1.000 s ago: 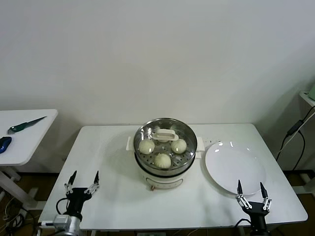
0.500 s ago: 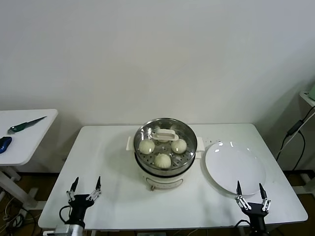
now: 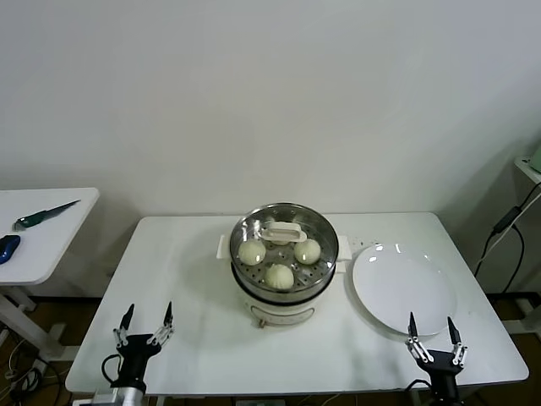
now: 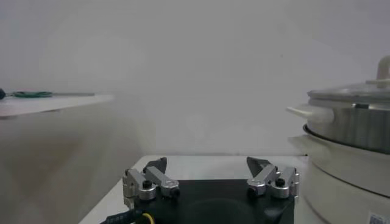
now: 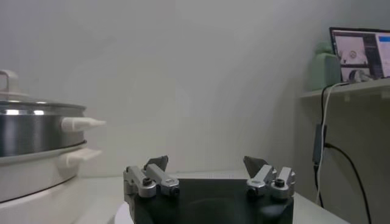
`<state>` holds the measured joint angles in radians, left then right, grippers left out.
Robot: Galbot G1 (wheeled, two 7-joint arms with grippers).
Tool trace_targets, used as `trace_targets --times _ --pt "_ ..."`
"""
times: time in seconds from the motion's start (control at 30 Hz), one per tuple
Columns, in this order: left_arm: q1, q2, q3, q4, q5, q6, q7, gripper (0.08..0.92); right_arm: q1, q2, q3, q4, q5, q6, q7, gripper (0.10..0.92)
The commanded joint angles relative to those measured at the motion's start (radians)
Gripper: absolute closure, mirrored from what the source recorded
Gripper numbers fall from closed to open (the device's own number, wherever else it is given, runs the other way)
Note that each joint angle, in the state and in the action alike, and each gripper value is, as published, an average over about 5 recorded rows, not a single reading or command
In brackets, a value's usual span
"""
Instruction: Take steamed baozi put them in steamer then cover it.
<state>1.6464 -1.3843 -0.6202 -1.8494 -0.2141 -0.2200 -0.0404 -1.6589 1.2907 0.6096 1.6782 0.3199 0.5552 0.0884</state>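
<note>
**A:** What has changed in the last second?

**B:** Very little. The left end effector point(image 3: 145, 324) has shifted only slightly at the front left corner of the bench, and has now settled there. Its fingers stand apart and hold nothing. The right end effector point(image 3: 432, 337) has barely moved; it waits at the front right edge, just below the white plate point(image 3: 404, 289), also spread apart and empty.

**B:** And the steamed baozi?

**A:** Three steamed baozi point(image 3: 280, 275) show through a clear lid point(image 3: 284, 233) with a white handle, inside the steamer point(image 3: 284, 262) at the middle of the bench. A fourth may sit behind the handle; I cannot tell. The plate beside the steamer holds nothing.

**B:** So what does that mean for the task?

**A:** My reading is that it looks finished: buns in, lid on, both arms pulled back to the front edge, well apart from the steamer
</note>
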Motion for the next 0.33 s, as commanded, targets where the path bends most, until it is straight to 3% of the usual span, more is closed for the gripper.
trace_targets --times 0.03,0.33 --pt "0.005 -0.001 0.002 0.006 -0.003 -0.012 0.001 0.177 -0.002 -0.002 0.001 0.007 0.004 -0.001 0.006 0.203" --pt "0.003 -0.002 0.001 -0.001 -0.003 -0.006 0.000 0.177 -0.003 0.000 0.000 0.008 0.004 0.000 0.007 0.203"
